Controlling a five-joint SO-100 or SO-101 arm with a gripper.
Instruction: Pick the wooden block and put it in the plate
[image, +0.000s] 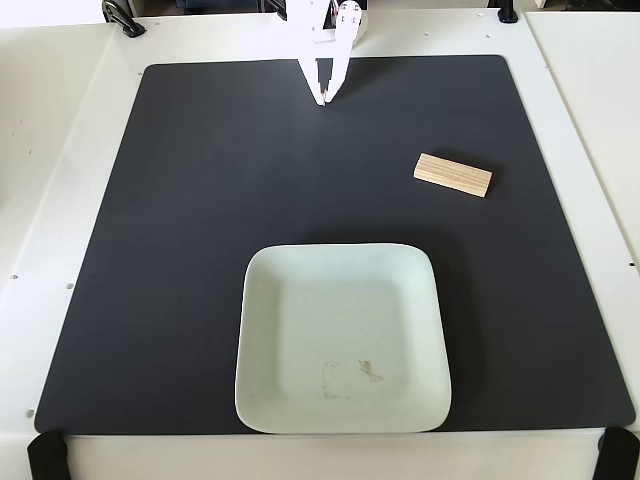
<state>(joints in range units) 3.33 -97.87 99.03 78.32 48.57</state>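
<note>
Fixed view: I see the gripper (324, 100) at the desk's far edge, near its middle, fingers drawn together, nothing held. The wooden block (453, 176) lies flat toward the right edge, apart from the plate (262, 330), which sits empty near the front edge.

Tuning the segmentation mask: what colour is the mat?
Black, matte, in the fixed view: mat.

block (453, 176): light tan, darker lengthwise grain lines
plate (340, 268): pale white-green, faint brownish smudges on base
mat (200, 200): plain matte black
counter (60, 130): white
end effector (325, 99): white, dark inner strip
</note>
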